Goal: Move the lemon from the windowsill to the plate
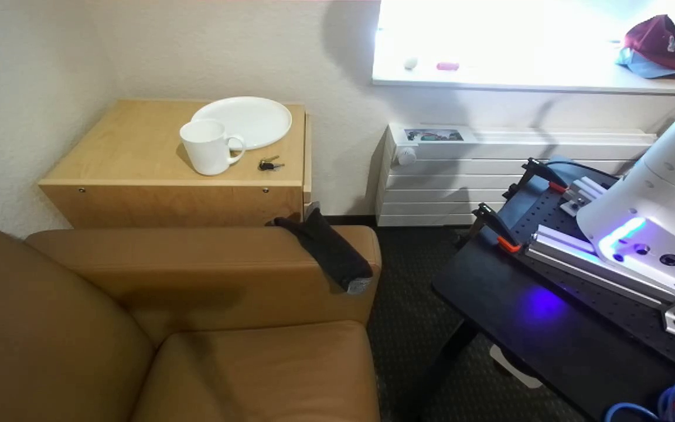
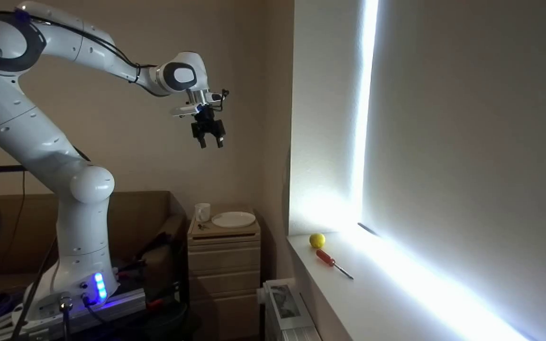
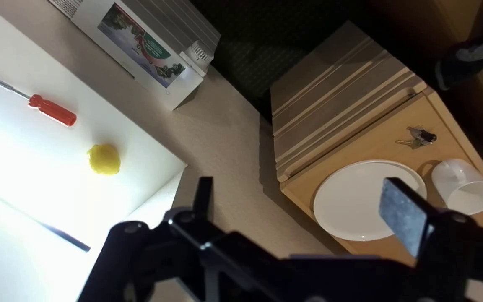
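The yellow lemon (image 2: pixel 317 240) sits on the white windowsill (image 2: pixel 334 303), near its corner with the wall. It also shows in the wrist view (image 3: pixel 104 160) at left, and looks washed out pale in an exterior view (image 1: pixel 411 63). The round white plate (image 1: pixel 255 120) lies on the wooden cabinet top; it also shows in the wrist view (image 3: pixel 350 205), partly behind a finger. My gripper (image 2: pixel 212 143) is open and empty, high in the air above both cabinet and sill. In the wrist view its fingers (image 3: pixel 298 182) are wide apart, with nothing between them. The gripper is outside an exterior view.
A red screwdriver (image 2: pixel 325 257) lies beside the lemon on the sill. A white mug (image 1: pixel 204 149) and keys (image 1: pixel 269 164) stand close to the plate on the cabinet (image 1: pixel 120 152). A radiator (image 1: pixel 519 152) is below the sill. A cap (image 1: pixel 654 47) sits at the sill's far end.
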Robot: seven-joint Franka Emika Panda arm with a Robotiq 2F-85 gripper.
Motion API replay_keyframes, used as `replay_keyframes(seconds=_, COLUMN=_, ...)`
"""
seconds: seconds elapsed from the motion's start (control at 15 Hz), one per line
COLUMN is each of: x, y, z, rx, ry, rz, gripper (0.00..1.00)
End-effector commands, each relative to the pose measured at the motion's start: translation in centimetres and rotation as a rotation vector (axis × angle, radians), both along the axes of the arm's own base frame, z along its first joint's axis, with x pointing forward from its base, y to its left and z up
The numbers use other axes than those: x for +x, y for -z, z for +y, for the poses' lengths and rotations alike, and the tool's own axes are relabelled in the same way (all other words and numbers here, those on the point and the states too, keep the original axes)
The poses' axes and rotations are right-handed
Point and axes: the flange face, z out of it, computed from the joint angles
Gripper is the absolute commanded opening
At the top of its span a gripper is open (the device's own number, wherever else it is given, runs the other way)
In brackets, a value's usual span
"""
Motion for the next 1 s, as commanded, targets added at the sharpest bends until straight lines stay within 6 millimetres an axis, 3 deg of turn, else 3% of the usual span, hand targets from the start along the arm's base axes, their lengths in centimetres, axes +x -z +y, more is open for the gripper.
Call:
replay_keyframes(seconds=0.0, x=2.6, y=-1.1, z=-7.2, rx=-0.035, ry=0.111, rz=-0.033, gripper=1.00)
replay_keyframes(seconds=0.4, x=5.7, y=-1.1, z=-22.3, rx=0.021, ry=0.488, rz=-0.036, gripper=1.00)
replay_keyframes(seconds=0.6, x=8.7, y=1.0, z=-28.4, rx=0.053, ry=0.662, rz=-0.030, gripper=1.00)
replay_keyframes(seconds=0.73, x=11.3, y=2.9, z=-30.4, rx=0.086, ry=0.773, rz=-0.008, gripper=1.00)
replay_keyframes(seconds=0.87, x=14.1, y=3.8, z=-30.4, rx=0.157, ry=0.861, rz=0.035, gripper=1.00)
replay_keyframes(seconds=0.93, x=11.2, y=3.3, z=-29.9, rx=0.119, ry=0.792, rz=-0.002, gripper=1.00)
